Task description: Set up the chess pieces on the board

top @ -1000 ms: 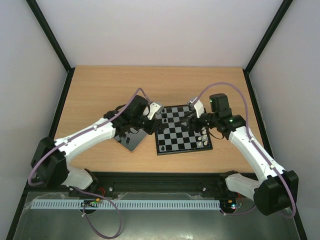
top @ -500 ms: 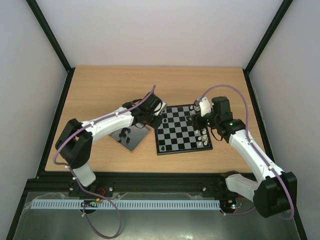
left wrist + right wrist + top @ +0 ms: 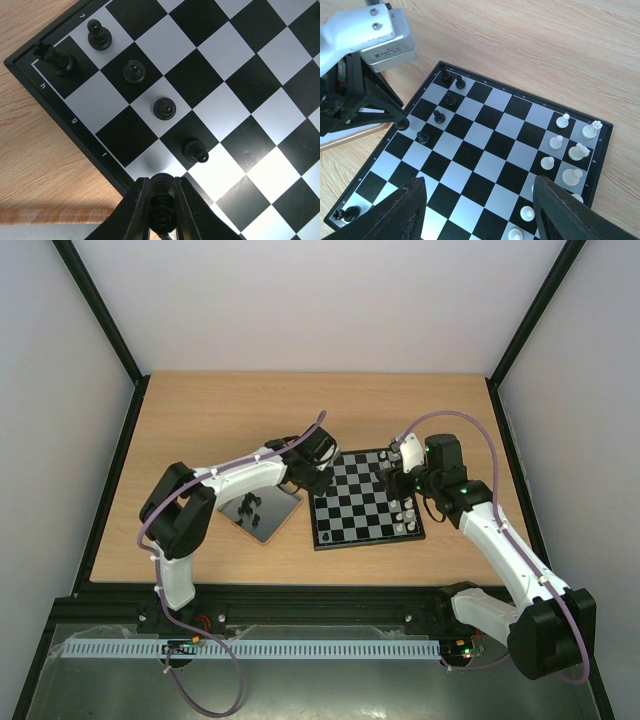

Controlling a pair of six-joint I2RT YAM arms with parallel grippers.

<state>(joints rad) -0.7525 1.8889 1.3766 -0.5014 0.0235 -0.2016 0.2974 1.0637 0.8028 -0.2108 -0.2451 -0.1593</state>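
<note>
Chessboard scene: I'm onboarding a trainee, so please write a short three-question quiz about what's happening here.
1. True or false: the left hand grips a black piece.
2. The right hand is: A open, holding nothing; B shut on the board's edge; C out of sight.
3. In the left wrist view, how many other black pieces stand on the board?
Key: 1 true; 2 A; 3 five.

One board [image 3: 485, 145]. Six black chess pieces [image 3: 438, 116] stand on it, plus at least eight white chess pieces [image 3: 556, 142].
</note>
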